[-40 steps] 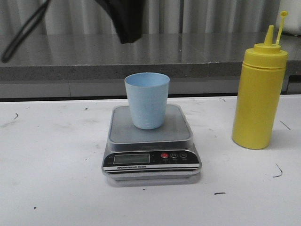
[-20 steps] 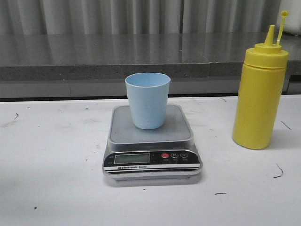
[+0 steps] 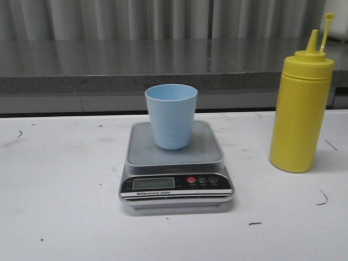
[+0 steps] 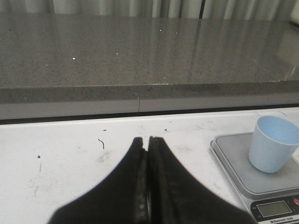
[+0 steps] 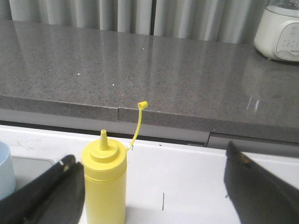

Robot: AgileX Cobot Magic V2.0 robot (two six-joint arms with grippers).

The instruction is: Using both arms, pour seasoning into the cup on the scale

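The light blue cup [image 3: 171,115] stands upright on the silver-grey scale [image 3: 175,163] at the table's middle. The yellow seasoning bottle [image 3: 300,114] stands upright to the right, its cap hanging open on its tether. Neither gripper shows in the front view. In the left wrist view my left gripper [image 4: 148,139] is shut with nothing in it, over bare table left of the scale [image 4: 238,163] and cup [image 4: 273,143]. In the right wrist view my right gripper [image 5: 152,158] is wide open; the seasoning bottle [image 5: 104,184] stands beyond its fingers, not between them, and shows in the gap near the left finger [image 5: 58,186].
A grey stone counter [image 3: 163,65] with a raised edge runs along the back of the white table [image 3: 60,206]. A white appliance [image 5: 279,32] sits on that counter at the far right in the right wrist view.
A black arm part and cable that hung at the top of the front view one second ago have left the view. Cup, scale and bottle have not moved.
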